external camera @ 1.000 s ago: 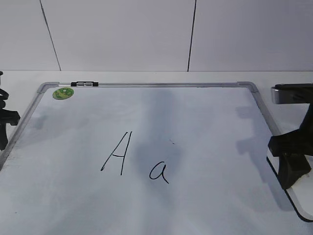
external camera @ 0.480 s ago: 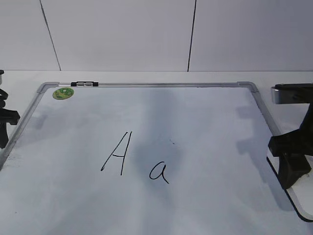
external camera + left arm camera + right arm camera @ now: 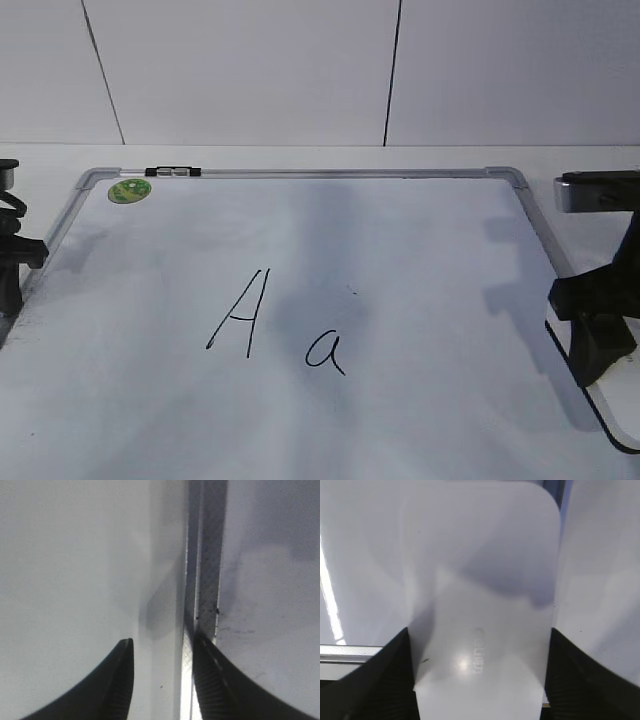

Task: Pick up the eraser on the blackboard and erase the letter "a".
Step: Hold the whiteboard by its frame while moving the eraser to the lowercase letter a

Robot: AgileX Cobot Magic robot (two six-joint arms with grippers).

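The blackboard (image 3: 420,250) is a white board in a silver frame, lying flat. The small black letter "a" (image 3: 325,352) is written near its middle, right of a taller capital "A" (image 3: 238,313). The white glossy eraser (image 3: 480,595) fills the right wrist view, and my right gripper (image 3: 480,645) is shut on it, with black fingers against both long sides. In the exterior view the eraser (image 3: 612,405) sits under that gripper (image 3: 595,335) at the board's right edge. My left gripper (image 3: 162,680) stands open and empty over the board's left frame (image 3: 206,580), at the far left (image 3: 12,268).
A round green sticker (image 3: 129,190) and a black clip (image 3: 172,172) mark the board's far left corner. A white wall rises behind the table. The right arm's black body (image 3: 598,190) hangs over the board's right side.
My left gripper has shifted slightly at the board's left edge. The right gripper and the eraser have stayed where they were.
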